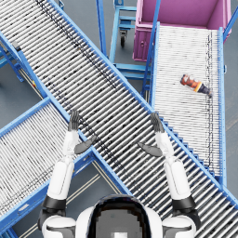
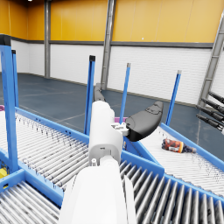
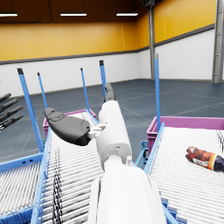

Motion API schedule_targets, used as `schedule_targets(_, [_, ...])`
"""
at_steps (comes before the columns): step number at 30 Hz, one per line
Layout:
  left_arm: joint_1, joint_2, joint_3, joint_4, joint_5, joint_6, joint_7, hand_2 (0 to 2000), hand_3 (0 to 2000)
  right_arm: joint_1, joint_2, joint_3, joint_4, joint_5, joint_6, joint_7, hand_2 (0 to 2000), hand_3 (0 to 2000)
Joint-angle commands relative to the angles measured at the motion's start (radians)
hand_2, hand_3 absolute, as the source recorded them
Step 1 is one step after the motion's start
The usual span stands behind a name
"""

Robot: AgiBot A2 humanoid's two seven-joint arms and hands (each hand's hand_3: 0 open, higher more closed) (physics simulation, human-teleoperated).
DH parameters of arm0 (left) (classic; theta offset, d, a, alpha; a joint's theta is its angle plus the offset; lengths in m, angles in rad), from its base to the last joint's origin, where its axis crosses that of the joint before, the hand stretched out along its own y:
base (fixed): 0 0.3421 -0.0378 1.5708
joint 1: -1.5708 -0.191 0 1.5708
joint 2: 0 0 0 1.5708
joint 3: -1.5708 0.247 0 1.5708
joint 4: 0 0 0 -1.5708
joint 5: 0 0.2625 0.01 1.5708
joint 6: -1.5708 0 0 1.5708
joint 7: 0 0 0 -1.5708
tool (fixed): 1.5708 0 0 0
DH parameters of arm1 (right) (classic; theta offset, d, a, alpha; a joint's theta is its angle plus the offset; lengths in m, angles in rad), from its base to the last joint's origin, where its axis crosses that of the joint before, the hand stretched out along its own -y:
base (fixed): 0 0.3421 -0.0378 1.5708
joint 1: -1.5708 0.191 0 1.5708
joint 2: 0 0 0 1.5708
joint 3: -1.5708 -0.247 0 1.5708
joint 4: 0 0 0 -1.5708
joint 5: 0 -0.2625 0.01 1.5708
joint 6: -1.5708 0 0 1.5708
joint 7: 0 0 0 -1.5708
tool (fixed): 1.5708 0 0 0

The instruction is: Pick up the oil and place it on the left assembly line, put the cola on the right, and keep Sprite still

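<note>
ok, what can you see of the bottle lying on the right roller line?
The bottle lies on its side on the grey rollers of the right conveyor, slanted across them, part-way short of the purple bin at the far end. It has a red-orange label band and darker ends, and looks like plastic, likely the cola. Only the rollers touch it. The cap and the print are too small to read.

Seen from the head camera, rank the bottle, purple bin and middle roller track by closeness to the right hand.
1. Middle roller track, directly under the right hand.
2. Bottle, lying on the right track.
3. Purple bin, beyond that track's far end.
</note>
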Motion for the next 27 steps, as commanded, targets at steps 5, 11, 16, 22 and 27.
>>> schedule_targets(5, [0.000, 0.000, 0.000, 0.000, 0.000, 0.000, 0.000, 0, 0, 0.000, 0.000, 0.000, 0.000, 0.000, 0.000, 0.000, 0, 0])
schedule_targets(11, [0.000, 0.000, 0.000, 0.000, 0.000, 0.000, 0.000, 0, 0, 0.000, 0.000, 0.000, 0.000, 0.000, 0.000, 0.000, 0, 0])
schedule_targets(16, [0.000, 0.000, 0.000, 0.000, 0.000, 0.000, 0.000, 0, 0, 0.000, 0.000, 0.000, 0.000, 0.000, 0.000, 0.000, 0, 0])
schedule_targets(22, [0.000, 0.000, 0.000, 0.000, 0.000, 0.000, 0.000, 0, 0, 0.000, 0.000, 0.000, 0.000, 0.000, 0.000, 0.000, 0, 0])
schedule_targets(27, [0.000, 0.000, 0.000, 0.000, 0.000, 0.000, 0.000, 0, 0, 0.000, 0.000, 0.000, 0.000, 0.000, 0.000, 0.000, 0, 0])
